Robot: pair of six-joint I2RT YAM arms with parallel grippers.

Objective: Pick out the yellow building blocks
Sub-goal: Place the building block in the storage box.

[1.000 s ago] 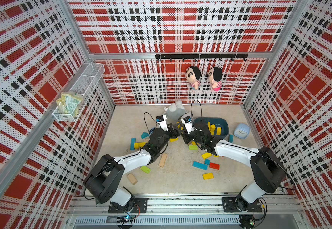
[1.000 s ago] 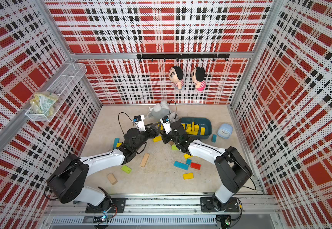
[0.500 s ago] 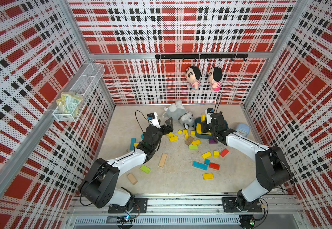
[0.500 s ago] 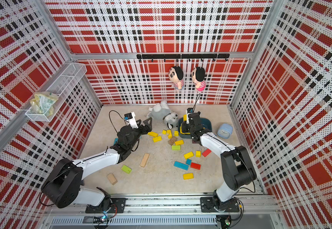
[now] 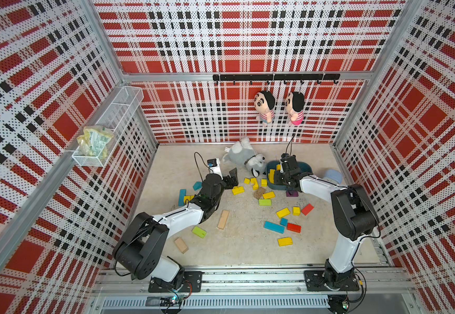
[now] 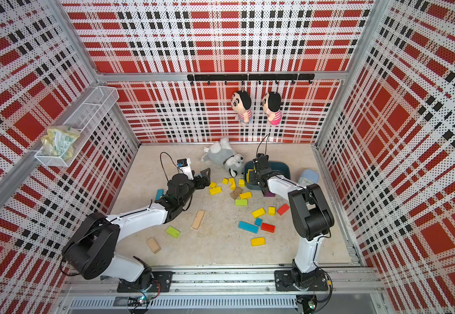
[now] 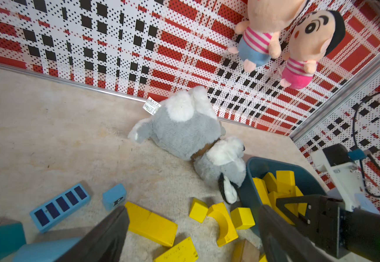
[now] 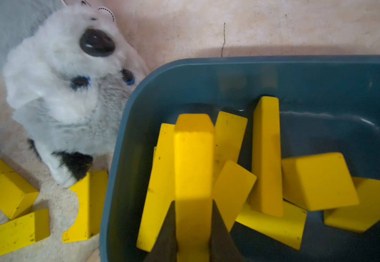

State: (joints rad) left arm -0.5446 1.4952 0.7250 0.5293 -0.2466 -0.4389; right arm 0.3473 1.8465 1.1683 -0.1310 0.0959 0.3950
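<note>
Enclosed work cell, seen from above and from both wrists. The counter (image 5: 248, 250) is a pale beige slab, mottled and lightly stained, bounded at its near edge by an aluminium rail (image 5: 248, 281) that carries both arm bases. Perforated wall panels (image 5: 234, 40) printed in red, black and white plaid rise on three sides in aluminium framing. The far wall bears a black hook rail (image 5: 275, 77) from which two dolls (image 5: 264, 106) hang. The left wall bears a white wire basket (image 5: 117, 114) holding a crumpled yellowish packet (image 5: 94, 141), its print too small to read. A grey-and-white plush dog (image 5: 244, 159) lies at the far side, its head just beside the left end of a dark teal bin (image 5: 305, 167). Legible writing: a black letter "P" on a small blue cube (image 7: 114, 199). The dog's white sewn tag (image 7: 152, 106) carries print too fine to read. The yellow building blocks (image 5: 237, 190) lie partly scattered over the middle of the counter among green, blue, red and bare-wood pieces, and partly piled in the bin. The left jaws stand wide apart and empty, high over the scattered blocks left of the dog. The right jaws are closed on a yellow bar (image 8: 193, 170) over the bin's left end.
</note>
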